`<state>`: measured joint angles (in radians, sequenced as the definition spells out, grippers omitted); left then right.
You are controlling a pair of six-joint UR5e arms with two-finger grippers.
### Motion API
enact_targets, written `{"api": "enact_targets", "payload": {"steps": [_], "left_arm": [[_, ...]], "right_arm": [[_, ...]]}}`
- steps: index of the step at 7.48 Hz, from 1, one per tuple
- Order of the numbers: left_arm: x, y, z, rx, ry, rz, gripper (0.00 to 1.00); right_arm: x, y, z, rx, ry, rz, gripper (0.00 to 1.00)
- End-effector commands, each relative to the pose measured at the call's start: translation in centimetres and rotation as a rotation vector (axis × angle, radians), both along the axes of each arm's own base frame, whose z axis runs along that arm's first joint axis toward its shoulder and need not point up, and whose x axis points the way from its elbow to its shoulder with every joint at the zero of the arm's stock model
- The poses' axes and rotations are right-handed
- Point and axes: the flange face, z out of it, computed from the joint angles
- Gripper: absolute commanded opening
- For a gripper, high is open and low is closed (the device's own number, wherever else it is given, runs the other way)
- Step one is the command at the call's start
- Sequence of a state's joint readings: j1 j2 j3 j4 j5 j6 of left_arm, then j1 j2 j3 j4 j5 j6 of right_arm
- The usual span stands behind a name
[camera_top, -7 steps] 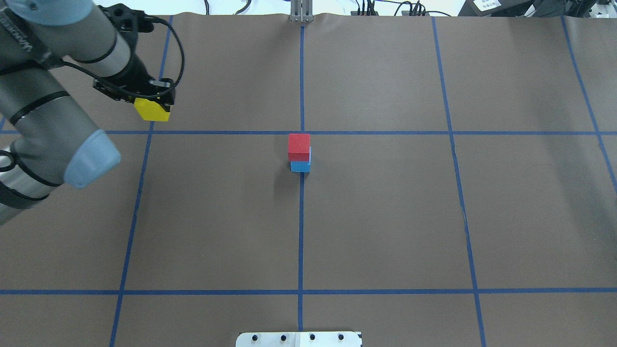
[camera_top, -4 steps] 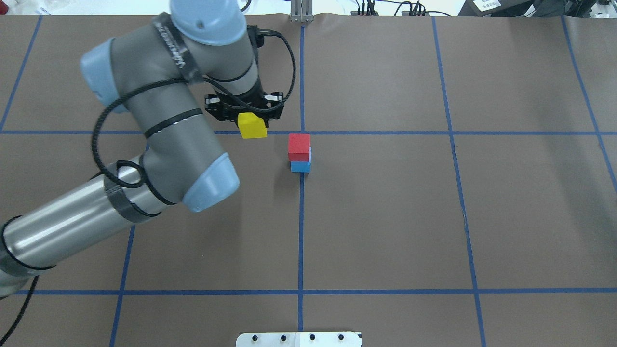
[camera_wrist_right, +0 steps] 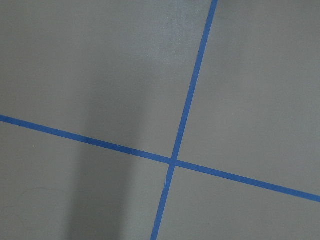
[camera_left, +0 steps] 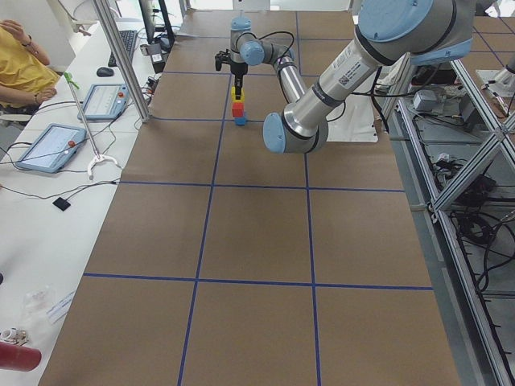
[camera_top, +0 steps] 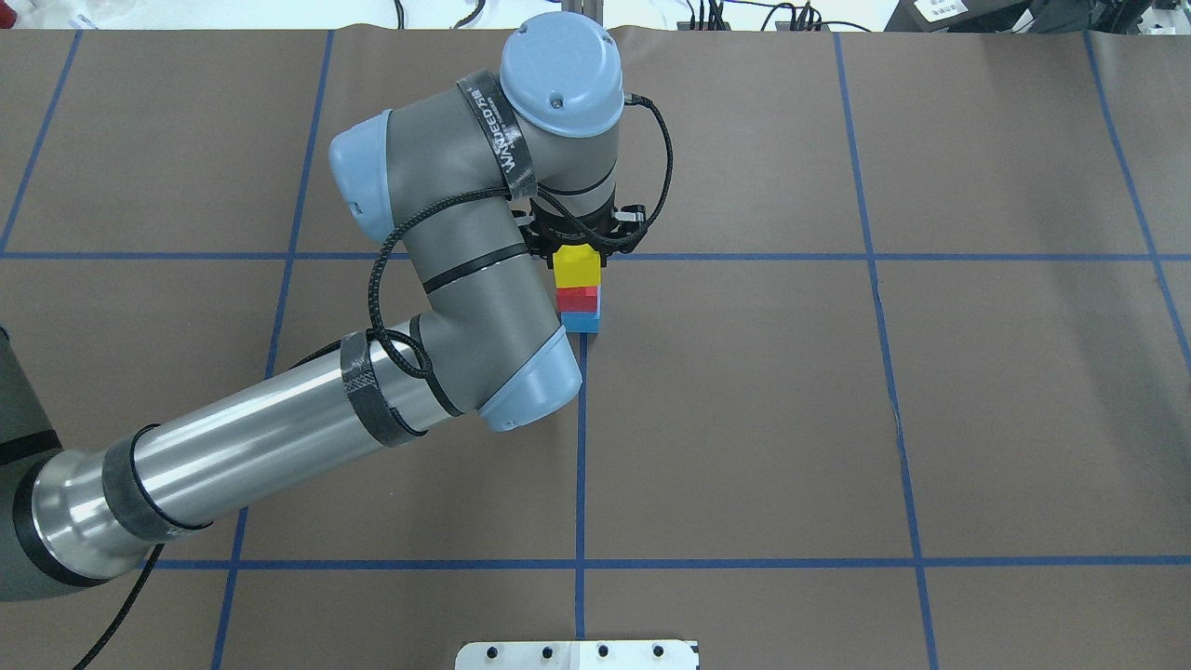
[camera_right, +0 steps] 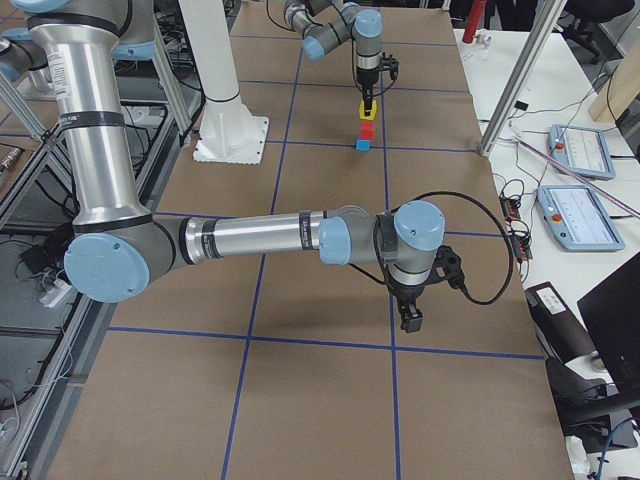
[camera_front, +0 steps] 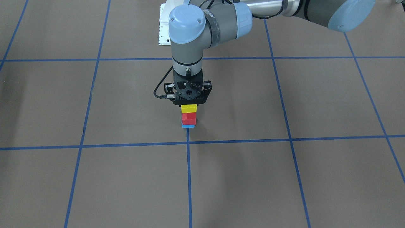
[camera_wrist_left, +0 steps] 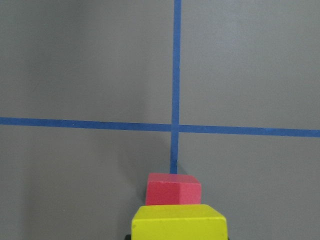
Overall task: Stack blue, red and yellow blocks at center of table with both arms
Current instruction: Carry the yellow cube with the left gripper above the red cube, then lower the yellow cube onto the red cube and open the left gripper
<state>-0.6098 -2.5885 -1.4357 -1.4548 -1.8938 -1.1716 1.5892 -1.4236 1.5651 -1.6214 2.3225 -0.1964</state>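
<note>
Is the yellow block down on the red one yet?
Cannot tell. Front-facing and overhead views show the yellow block directly over the red block with no visible gap, but both look steeply down.

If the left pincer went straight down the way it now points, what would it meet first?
The red block: it sits directly beneath the yellow block that the left pincer holds. I cannot tell whether the two blocks already touch.

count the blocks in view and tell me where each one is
3. The blue block sits on the table near its centre, the red block on it, and the yellow block directly over the red, in the left gripper. None seem hidden.
</note>
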Motion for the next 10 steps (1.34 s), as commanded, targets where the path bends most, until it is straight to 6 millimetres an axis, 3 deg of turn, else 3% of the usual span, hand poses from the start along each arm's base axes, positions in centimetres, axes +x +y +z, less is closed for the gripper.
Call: {"api": "enact_targets", "payload": {"steps": [1,7,8,9,10], "left_arm": [[1.3,-0.2,0.6,0.016,0.006,0.004,0.0],[1.5,-0.5,1.9,0.041,-0.017,0.036,0.0],[1.5,-0.5,1.9,0.04,-0.016,0.037,0.07],[1.5,-0.5,1.9,0.041,-0.015,0.037,0.38],[1.5,-0.5,1.9,0.042,-0.016,0.036,0.61]], "right_arm": [[0.0,0.1,0.0,0.001,0.0,-0.001,1.0],[0.0,0.0,0.0,0.001,0.0,-0.001,1.0],[0.0,-0.1,-0.1,0.002,0.0,-0.001,1.0],[0.0,-0.1,0.0,0.001,0.0,-0.001,1.0],[0.0,-0.1,0.0,0.001,0.0,-0.001,1.0]]}}
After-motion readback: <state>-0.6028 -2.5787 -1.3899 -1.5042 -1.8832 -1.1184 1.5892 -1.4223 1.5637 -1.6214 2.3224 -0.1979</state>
